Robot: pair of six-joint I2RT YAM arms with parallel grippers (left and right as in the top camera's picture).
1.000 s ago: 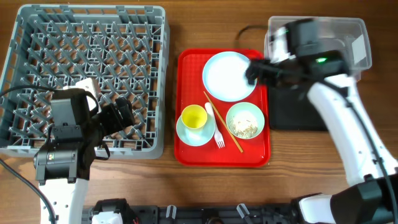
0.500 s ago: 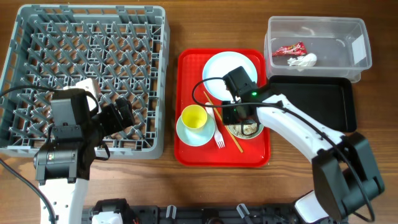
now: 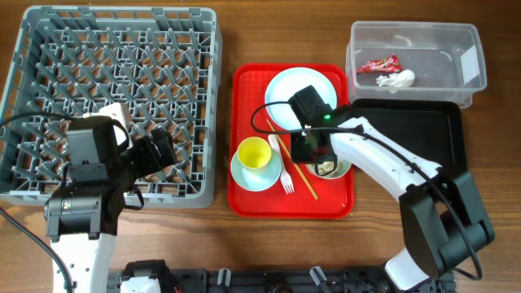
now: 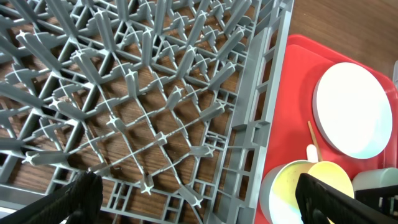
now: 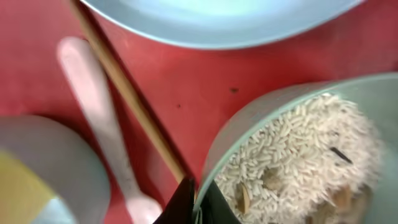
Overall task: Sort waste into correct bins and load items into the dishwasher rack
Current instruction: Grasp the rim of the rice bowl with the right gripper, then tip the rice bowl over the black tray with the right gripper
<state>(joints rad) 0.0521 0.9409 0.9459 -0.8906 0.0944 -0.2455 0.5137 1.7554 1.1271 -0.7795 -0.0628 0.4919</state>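
Jaws on your right gripper (image 5: 196,203) are pinching the rim of the pale mint bowl (image 5: 380,99) of beige rice-like scraps (image 5: 298,155) on the red plastic tray (image 5: 186,81); left gripper (image 4: 202,200) jaws are hanging apart over the grey-blue lattice rack (image 4: 155,93).

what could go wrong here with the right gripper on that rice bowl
1. The right gripper straddles only a thin stretch of rim on the mint bowl. Lifted that way, the bowl could tilt or slip and spill rice onto the red tray.
2. The chopsticks lie right beside its finger, with the fork just past them, so a sideways drag may knock them.
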